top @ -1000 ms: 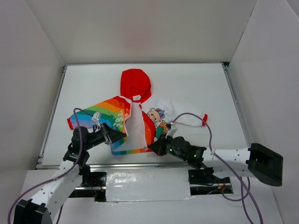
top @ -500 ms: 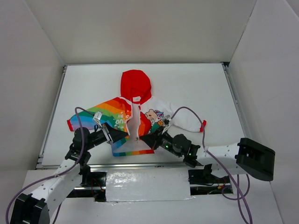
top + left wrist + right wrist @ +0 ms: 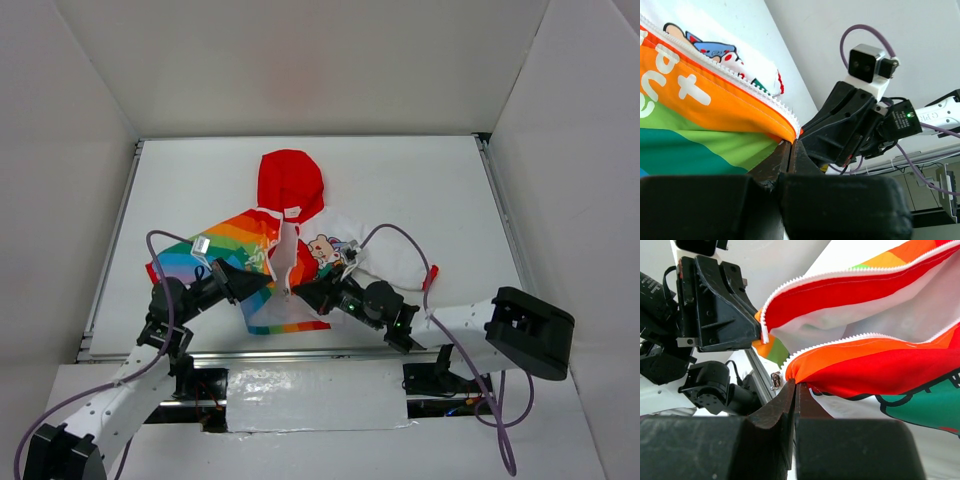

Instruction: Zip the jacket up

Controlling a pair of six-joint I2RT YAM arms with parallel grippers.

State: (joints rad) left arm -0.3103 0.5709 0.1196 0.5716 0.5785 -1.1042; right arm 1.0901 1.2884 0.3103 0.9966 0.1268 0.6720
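The jacket (image 3: 290, 215) lies open on the table, red hood at the far end, rainbow half on the left, white cartoon half on the right. My left gripper (image 3: 268, 285) is shut on the bottom corner of the rainbow half's zipper edge (image 3: 790, 129). My right gripper (image 3: 297, 293) is shut on the bottom corner of the other front panel (image 3: 795, 371). A small metal zipper slider (image 3: 775, 380) hangs just left of the right fingertips. Both grippers meet nose to nose at the jacket's bottom hem, the two corners almost touching and lifted off the table.
The white table (image 3: 400, 180) is walled in on three sides by white panels. A metal rail (image 3: 110, 250) runs along the left edge and another (image 3: 505, 230) along the right. The right sleeve's red cuff (image 3: 432, 272) lies behind the right arm.
My right gripper has moved left, dragging the cartoon half's bottom corner toward the left gripper. The open gap at the hem has narrowed. The left gripper has shifted slightly right and up.
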